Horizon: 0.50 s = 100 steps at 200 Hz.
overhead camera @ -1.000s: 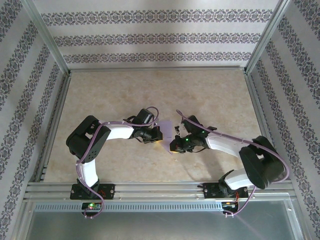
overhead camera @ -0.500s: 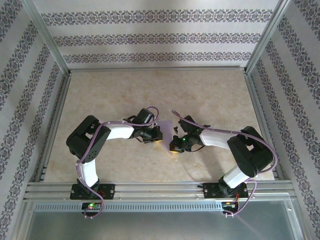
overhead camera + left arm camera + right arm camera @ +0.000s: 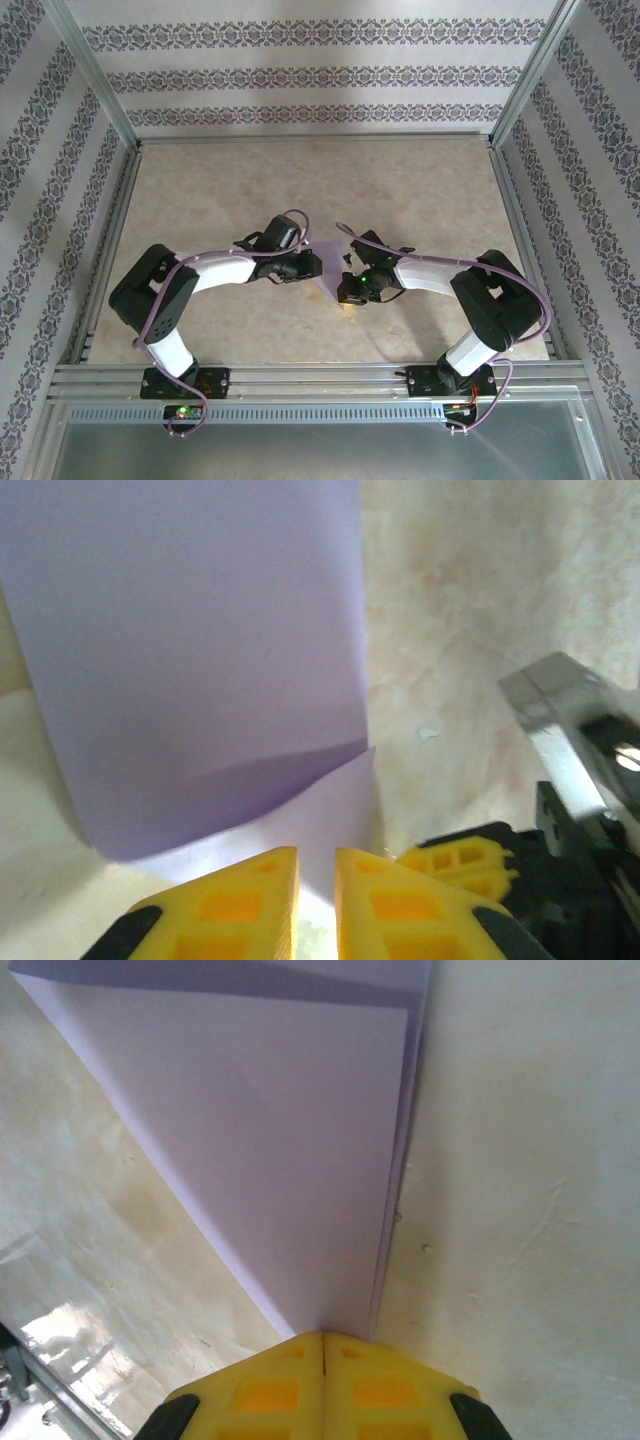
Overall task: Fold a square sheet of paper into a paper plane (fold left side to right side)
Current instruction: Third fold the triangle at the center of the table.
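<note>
Patterned walls (image 3: 300, 75) of pale paper with dark floral bands close the cell at the back and on both sides, carried on a slanting aluminium frame (image 3: 95, 75). Below them lies the beige, marble-look surface (image 3: 420, 190), bare across its far half. Along the near edge run silver rails (image 3: 320, 380) and a perforated metal strip (image 3: 320, 412). The left arm (image 3: 215, 270) and the right arm (image 3: 440, 278), white links with black joints, bend inward from their bases and meet near the middle of the surface, their wrists covering much of the work from above. Between them lies the lavender sheet (image 3: 328, 262), partly folded. The left wrist view shows a paler flap lying over a darker layer beneath, and the right wrist view shows stacked layers narrowing to a corner. The left tool (image 3: 316, 880) has its yellow fingers slightly parted, a narrow slit between them. The sheet's near flap runs down to that slit, though whether it touches the pads I cannot tell. The right tool (image 3: 322, 1360) is clenched, its fingers pressed flat together, and the sheet's pointed corner meets their tips. Whether the corner is pinched or only pressed I cannot tell. Purple cables (image 3: 290, 222) loop over both wrists, and a small green light (image 3: 367, 279) glows on the right wrist.
</note>
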{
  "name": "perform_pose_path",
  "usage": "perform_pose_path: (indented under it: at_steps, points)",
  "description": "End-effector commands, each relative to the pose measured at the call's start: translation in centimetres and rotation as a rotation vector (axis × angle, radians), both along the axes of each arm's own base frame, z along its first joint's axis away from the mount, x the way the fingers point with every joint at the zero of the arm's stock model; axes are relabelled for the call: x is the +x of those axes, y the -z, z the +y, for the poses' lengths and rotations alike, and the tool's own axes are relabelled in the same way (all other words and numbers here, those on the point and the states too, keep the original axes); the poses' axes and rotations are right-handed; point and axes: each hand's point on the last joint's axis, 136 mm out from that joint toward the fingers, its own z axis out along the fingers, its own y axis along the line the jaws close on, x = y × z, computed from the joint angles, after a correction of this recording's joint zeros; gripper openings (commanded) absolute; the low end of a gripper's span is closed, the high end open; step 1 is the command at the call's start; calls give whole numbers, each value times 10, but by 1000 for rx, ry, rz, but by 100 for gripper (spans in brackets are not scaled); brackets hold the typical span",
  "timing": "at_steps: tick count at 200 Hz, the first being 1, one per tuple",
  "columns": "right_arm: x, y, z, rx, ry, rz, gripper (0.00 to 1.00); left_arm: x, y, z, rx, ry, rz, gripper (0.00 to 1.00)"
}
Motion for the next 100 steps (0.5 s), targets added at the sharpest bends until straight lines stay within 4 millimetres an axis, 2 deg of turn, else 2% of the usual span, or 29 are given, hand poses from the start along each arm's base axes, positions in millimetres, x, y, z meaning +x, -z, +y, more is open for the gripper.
perform_pose_path:
  at_steps: [1, 46, 100]
  points:
    - [-18, 31, -39, -226, 6, 48, 0, -10, -9, -3, -28, 10, -56, 14]
    - [-21, 34, -41, -254, -2, 52, 0, -30, -4, -29, -73, 43, -45, 10]
    - [-22, 35, -38, -261, -9, 56, 0, -26, 16, -39, -77, 21, -26, 8]
